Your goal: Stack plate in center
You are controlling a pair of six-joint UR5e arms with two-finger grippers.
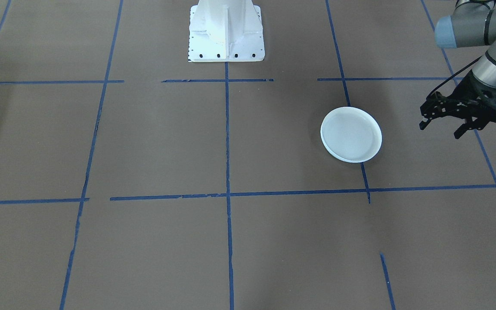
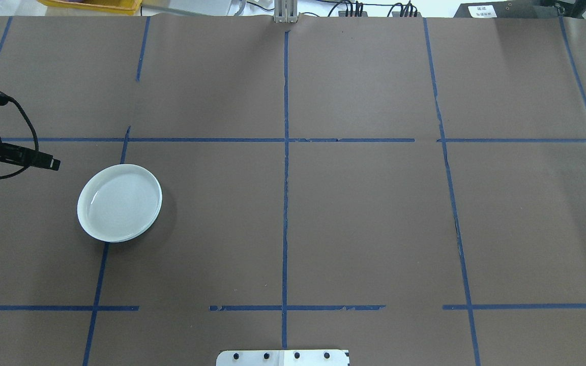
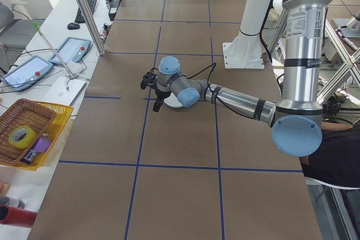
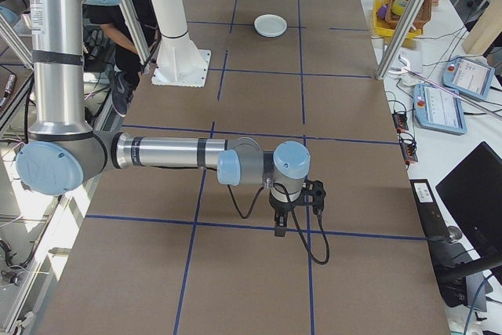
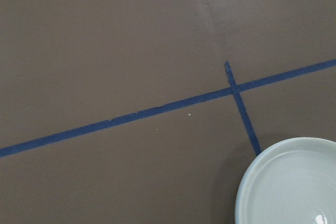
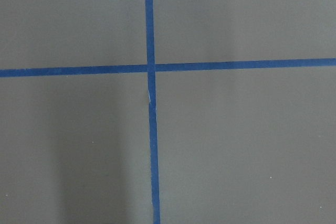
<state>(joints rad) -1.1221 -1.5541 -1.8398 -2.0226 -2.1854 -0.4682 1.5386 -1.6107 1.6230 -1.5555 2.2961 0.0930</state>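
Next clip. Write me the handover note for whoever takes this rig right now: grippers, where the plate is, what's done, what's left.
Left gripper: open, empty, hovering just outboard of the plate, not touching it.
Right gripper: visible only in the exterior right view, over bare table near a tape crossing; cannot tell if its jaws are open or shut.
Plate: one pale glossy plate, upright on the brown table, on the robot's left side, sitting over a blue tape line. No other plate is visible.
Done: nothing visibly stacked.
Left: grasp the plate and bring it to the centre.

Blue tape lines [image 2: 286, 203] cross the brown table [image 2: 374, 229]. Beside it, a wicker basket [image 3: 22, 130] in a yellow tray [image 3: 59, 130] holds a tape roll [image 3: 21, 135]. Two tablets [image 3: 70, 50] lie nearby.
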